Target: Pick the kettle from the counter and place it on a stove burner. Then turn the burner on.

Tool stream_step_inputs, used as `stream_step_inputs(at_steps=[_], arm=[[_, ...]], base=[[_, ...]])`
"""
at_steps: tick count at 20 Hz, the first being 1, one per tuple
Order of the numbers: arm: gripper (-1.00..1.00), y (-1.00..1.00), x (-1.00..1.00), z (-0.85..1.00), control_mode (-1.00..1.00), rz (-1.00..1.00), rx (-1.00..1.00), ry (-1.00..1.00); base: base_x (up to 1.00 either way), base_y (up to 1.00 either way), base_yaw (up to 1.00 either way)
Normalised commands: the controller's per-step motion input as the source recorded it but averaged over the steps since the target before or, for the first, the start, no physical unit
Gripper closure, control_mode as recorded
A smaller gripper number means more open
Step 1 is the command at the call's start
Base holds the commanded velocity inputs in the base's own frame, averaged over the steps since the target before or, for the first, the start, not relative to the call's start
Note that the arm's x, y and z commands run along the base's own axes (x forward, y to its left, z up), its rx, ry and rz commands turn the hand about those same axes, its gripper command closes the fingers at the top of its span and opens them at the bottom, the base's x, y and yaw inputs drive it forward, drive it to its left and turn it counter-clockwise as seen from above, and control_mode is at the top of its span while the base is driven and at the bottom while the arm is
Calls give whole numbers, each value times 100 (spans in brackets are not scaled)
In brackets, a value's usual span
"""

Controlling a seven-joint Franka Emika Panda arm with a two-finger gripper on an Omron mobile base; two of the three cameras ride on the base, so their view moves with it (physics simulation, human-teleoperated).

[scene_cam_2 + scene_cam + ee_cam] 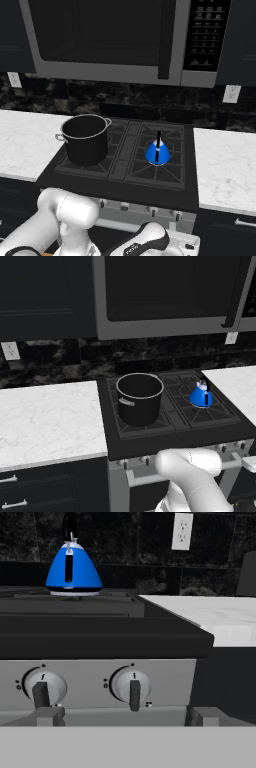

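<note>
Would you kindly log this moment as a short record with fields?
kettle: small bright blue cone-shaped kettle with black arched handle, standing upright on a right-hand stove burner
pot: large black cylindrical pot on the left burners
counter: white marble-look slabs either side of the stove
gripper: gripper open, facing the grey front knobs
remaining: burner not yet turned on

Bright blue cone-shaped kettle (158,152), black handle. Large black cylindrical pot (139,398). Matte black burner grates (212,413). White marble countertop (47,421), faint grey veins. Silver-grey round knobs (131,685).
</note>
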Motion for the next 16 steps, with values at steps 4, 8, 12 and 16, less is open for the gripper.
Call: stream_step_inputs(at_steps=[4, 8, 12, 16], arm=[[-100, -13, 4, 0, -100, 0, 0, 0], [-100, -1, 20, -4, -100, 0, 0, 0], [-100, 0, 32, -5, -100, 0, 0, 0], [-100, 0, 22, -12, -100, 0, 1, 0]], base=[[0, 0, 0], [0, 0, 0], [0, 0, 0], [0, 0, 0]])
